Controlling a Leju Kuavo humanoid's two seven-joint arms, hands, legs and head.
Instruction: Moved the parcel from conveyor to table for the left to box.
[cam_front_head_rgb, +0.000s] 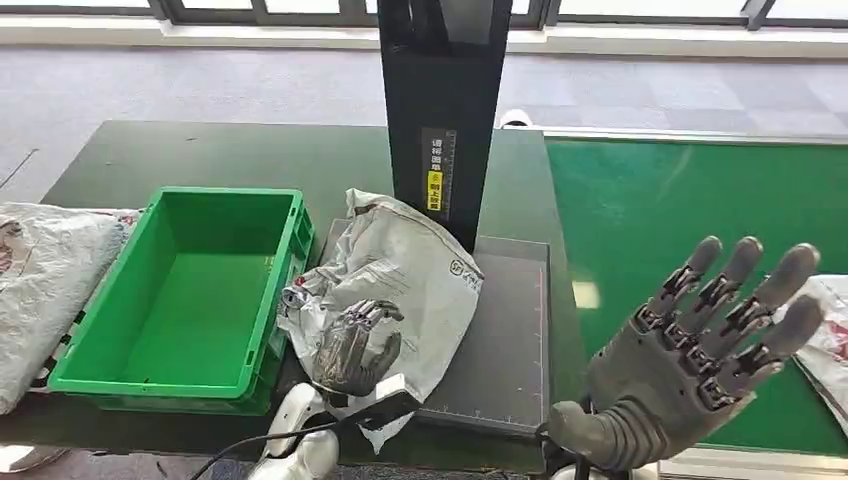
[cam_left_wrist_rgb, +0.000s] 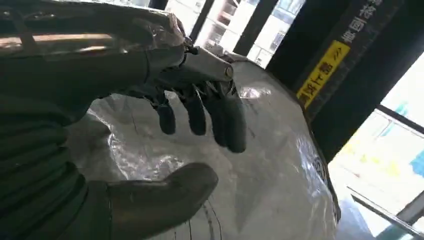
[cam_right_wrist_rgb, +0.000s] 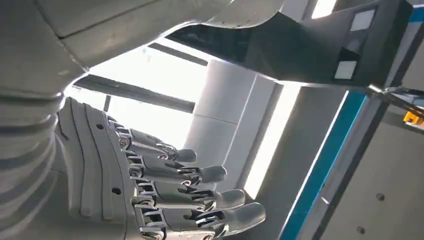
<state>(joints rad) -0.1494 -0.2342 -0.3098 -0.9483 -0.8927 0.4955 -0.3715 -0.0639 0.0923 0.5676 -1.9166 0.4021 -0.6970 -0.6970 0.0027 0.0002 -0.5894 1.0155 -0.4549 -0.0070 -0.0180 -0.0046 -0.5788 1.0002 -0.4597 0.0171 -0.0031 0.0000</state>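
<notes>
Silver-grey crinkled parcel (cam_front_head_rgb: 400, 270), bright green crate (cam_front_head_rgb: 190, 300), dark green table (cam_front_head_rgb: 200, 160), black post (cam_front_head_rgb: 440, 110) with yellow label (cam_front_head_rgb: 435, 190)

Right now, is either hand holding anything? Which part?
The left hand lies on the grey parcel near its lower left end; a closed grip cannot be told. The right hand is raised, fingers spread, holding nothing.

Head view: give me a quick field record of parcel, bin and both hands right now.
parcel: grey bag lying on dark pad beside the black post
bin: green, empty, next to the parcel
left robot hand: resting on parcel, fingers curled over the wrap
right robot hand: raised over green conveyor, fingers spread, holding nothing
</notes>
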